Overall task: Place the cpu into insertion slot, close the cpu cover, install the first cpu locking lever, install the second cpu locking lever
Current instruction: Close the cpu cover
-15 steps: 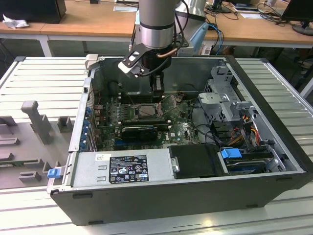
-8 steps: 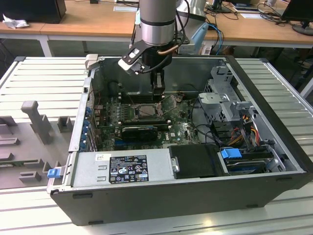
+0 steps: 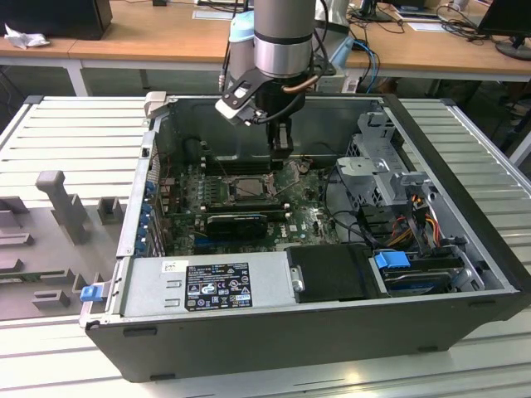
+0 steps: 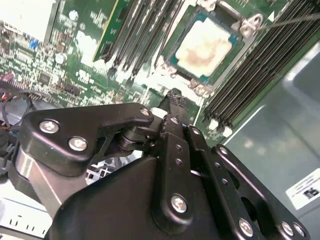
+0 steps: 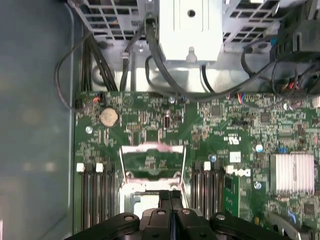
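Note:
In the exterior view my gripper (image 3: 282,148) hangs inside the open computer case, just above and to the exterior view's right of the insertion slot (image 3: 249,187). The cpu (image 4: 204,46), a pale square chip with a smudged metal top, lies in the slot's frame on the green board. My gripper (image 4: 175,98) is shut with nothing between its black fingers, and its tips hover beside the socket's edge. The cpu cover (image 5: 152,160), a thin silver frame, looks raised, since board shows through its window. A thin lever rod (image 4: 295,20) juts out past one corner of the socket.
Long black memory slots (image 4: 260,65) flank the socket on both sides. A black card (image 3: 236,222) lies in front of the socket. A metal drive cage (image 3: 377,178) with cables stands at the exterior view's right, and the power supply (image 3: 207,286) lies along the front. Grey fixtures (image 3: 62,203) stand outside the case.

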Robot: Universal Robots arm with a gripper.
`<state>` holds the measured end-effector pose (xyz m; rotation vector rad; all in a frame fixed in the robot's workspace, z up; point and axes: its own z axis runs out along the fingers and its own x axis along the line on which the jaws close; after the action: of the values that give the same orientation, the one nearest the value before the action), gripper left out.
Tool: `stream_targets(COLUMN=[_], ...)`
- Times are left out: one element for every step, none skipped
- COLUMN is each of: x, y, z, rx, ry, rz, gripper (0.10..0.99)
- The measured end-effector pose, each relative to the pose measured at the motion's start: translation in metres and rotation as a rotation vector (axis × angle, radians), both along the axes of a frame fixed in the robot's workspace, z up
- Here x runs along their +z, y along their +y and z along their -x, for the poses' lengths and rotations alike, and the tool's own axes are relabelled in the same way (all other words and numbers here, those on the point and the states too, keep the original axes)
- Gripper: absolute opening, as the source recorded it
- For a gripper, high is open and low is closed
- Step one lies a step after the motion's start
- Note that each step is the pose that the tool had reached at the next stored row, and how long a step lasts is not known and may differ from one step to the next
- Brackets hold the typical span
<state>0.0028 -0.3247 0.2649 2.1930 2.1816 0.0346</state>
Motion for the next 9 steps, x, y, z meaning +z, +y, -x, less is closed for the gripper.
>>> stream_targets(x=[0.0000, 0.0000, 0.0000, -0.0003, -0.0008, -0.0013, -0.0026, -0.0036, -0.0052], y=[0.0000, 0.0000, 0.0000, 0.0004, 0.0005, 0.0005, 0.0005, 0.0005, 0.0005], z=[-0.0029, -0.0097, -0.0125, -0.0167, -0.0199, -0.0217, -0.0222, -0.0224, -0.0225], rx=[0.000, 0.000, 0.000, 0.000, 0.000, 0.000, 0.000, 0.000, 0.000], ry=[0.0014, 0.0048, 0.0055, 0.0059, 0.0061, 0.0060, 0.0061, 0.0061, 0.0059], rz=[0.000, 0.000, 0.000, 0.000, 0.000, 0.001, 0.001, 0.002, 0.001], gripper=[0.106, 0.106, 0.106, 0.106, 0.106, 0.106, 0.106, 0.106, 0.106])
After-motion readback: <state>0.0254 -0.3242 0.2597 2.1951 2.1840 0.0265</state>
